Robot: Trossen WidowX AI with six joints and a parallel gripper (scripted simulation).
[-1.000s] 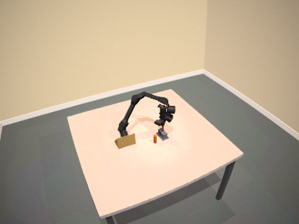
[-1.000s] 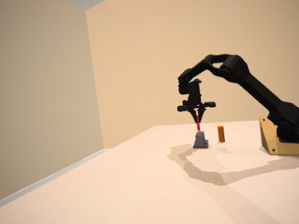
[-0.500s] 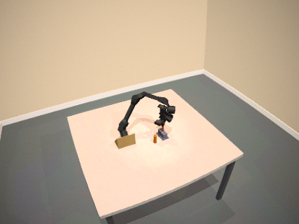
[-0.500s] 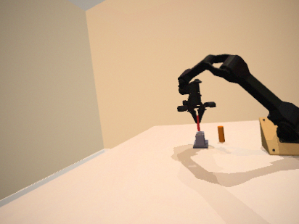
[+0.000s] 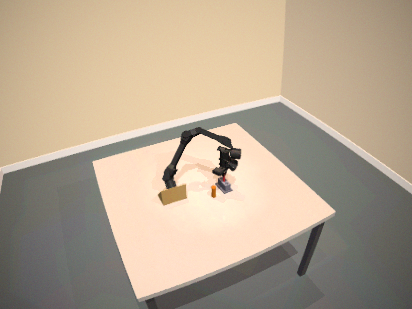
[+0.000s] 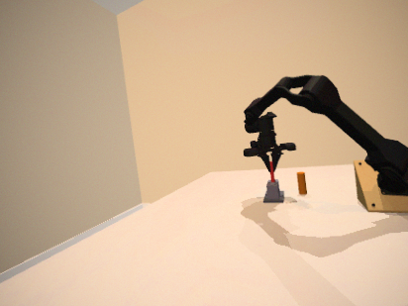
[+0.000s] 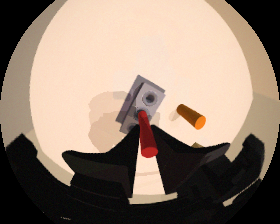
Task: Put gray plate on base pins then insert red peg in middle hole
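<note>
Wrist view shows you the gripper [image 7: 148, 160] pinching the red peg [image 7: 146, 136] between its jaws, with the peg reaching forward from them toward the gray plate [image 7: 143, 102]. Its far tip sits right at the plate's middle hole; you cannot tell whether it has entered. The plate lies on the base just beyond the jaws. Off to the right of the jaws stands an orange cylinder [image 7: 190, 116], apart from the plate. From the exterior view, the peg [image 6: 271, 170] hangs nearly upright below the gripper [image 6: 270, 156], its lower end meeting the plate [image 6: 273, 191].
</note>
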